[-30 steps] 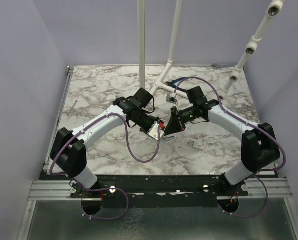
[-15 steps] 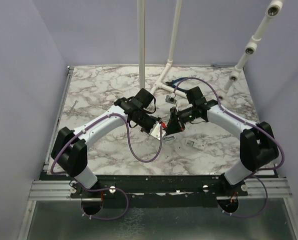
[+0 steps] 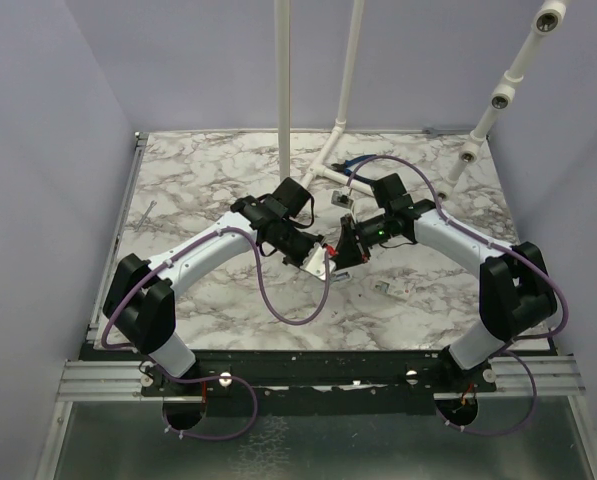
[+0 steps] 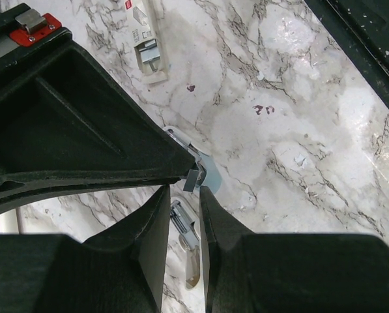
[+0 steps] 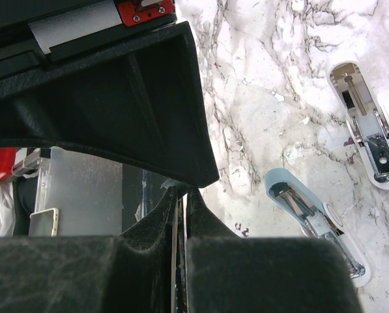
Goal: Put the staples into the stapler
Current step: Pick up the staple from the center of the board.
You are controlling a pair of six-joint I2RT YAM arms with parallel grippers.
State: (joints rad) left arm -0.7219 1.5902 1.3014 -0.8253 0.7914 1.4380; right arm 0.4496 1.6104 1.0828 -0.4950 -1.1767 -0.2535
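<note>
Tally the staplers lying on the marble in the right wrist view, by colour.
pale blue stapler: 1
white stapler: 1
Total: 2

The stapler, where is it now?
In the right wrist view the stapler lies open on the table, right of the right tool, near a white stapler.

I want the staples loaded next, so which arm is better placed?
Right, probably: the right tool pinches a thin staple strip, and the open stapler lies close beside it. The left tool holds nothing.
</note>
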